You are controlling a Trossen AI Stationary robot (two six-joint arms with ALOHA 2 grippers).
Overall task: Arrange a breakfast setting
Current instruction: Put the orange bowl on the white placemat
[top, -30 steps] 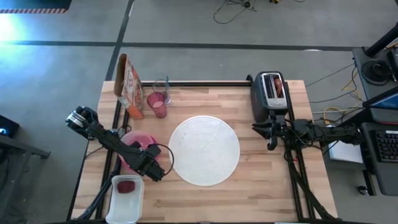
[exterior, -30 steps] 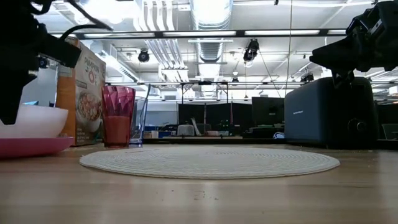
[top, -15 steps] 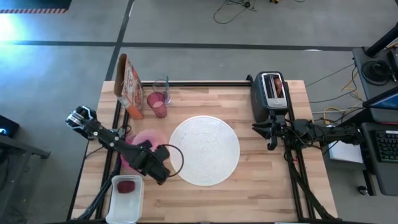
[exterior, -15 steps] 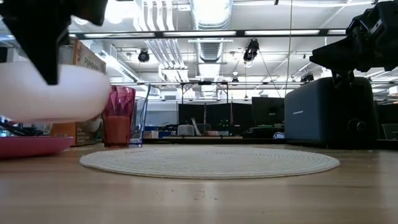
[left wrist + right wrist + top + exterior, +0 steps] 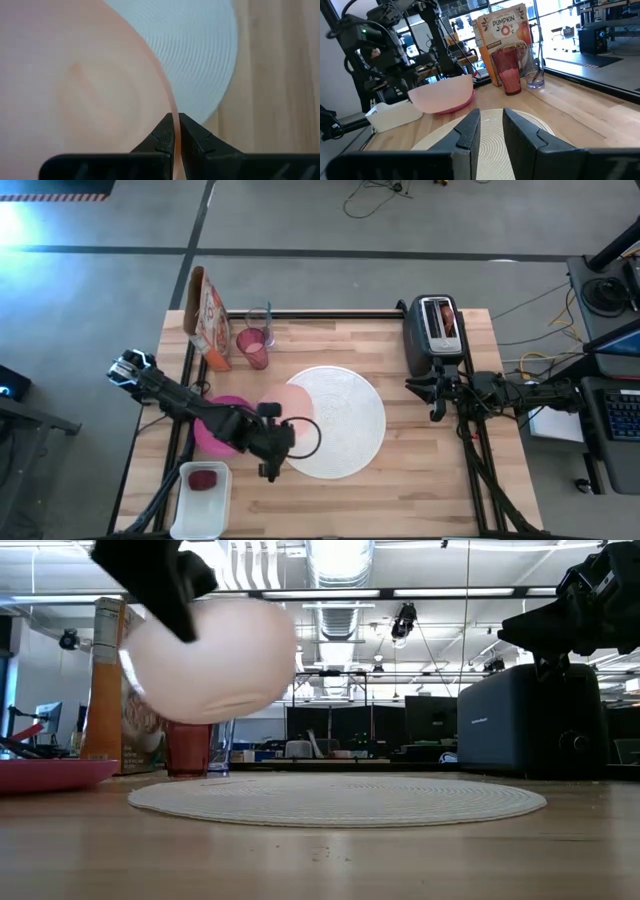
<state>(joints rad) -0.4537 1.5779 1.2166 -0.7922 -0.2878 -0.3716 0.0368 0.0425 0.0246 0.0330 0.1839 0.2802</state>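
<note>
Butcher-block table (image 5: 430,480) under workshop lights, with a grey floor around it. At its middle lies the big white placemat (image 5: 335,420), flat and ribbed. The left gripper (image 5: 175,134) has its fingers pinched tight on the rim of the pink bowl (image 5: 298,408), which hangs clear of the wood, above the white placemat's left edge; the low view shows the bowl (image 5: 213,660) tilted and well off the table. Just left of it the magenta plate (image 5: 215,432) rests on the table. Near the left front corner a white tray (image 5: 200,502) holds the dark red fruit (image 5: 204,479). At the back left stand a cereal box (image 5: 208,316), the pink tumbler (image 5: 252,348) and, just behind it, the clear glass (image 5: 261,316). At the back right, a black toaster (image 5: 434,332) holds something brown in its slot. The right gripper (image 5: 437,397) waits just in front of the toaster, its fingers a little apart and holding nothing.
</note>
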